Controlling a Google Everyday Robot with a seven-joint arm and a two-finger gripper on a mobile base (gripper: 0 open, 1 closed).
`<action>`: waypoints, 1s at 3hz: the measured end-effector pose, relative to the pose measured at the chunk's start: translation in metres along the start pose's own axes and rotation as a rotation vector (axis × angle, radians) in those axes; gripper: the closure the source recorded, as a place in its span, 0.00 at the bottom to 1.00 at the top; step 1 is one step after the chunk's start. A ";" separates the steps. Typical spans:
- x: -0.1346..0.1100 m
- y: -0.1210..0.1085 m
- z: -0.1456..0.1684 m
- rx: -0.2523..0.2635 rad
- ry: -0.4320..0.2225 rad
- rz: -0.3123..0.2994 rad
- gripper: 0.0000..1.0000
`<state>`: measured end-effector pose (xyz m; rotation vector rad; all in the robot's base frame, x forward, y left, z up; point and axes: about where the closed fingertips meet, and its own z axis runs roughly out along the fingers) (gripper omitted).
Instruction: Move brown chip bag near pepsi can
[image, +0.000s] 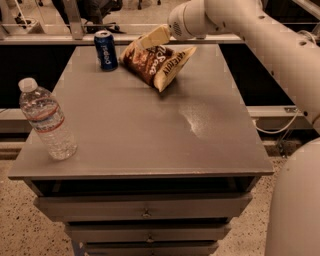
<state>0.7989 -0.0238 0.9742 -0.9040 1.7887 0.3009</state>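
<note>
Gripper (149, 40) is over the far middle of the table (150, 145), fingers (157, 35) open at the top edge of the brown chip bag (159, 64). The bag is tilted with its printed face to the camera. Its long axis runs roughly left-right, upper-left corner toward the pepsi can (106, 50), and a lower corner points down at the table; can't tell if that corner touches. The can stands upright near the far edge, just left of the bag, with a small gap between them. Arm (260, 35) comes in from the right. Water bottle (47, 120) stands upright at the near-left edge, well apart from both. There is open table surface across the centre, near side and right side.
</note>
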 end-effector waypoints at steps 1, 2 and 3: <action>-0.003 -0.005 -0.039 0.023 0.007 -0.091 0.00; -0.020 -0.021 -0.110 0.074 0.034 -0.233 0.00; -0.022 -0.019 -0.114 0.068 0.041 -0.256 0.00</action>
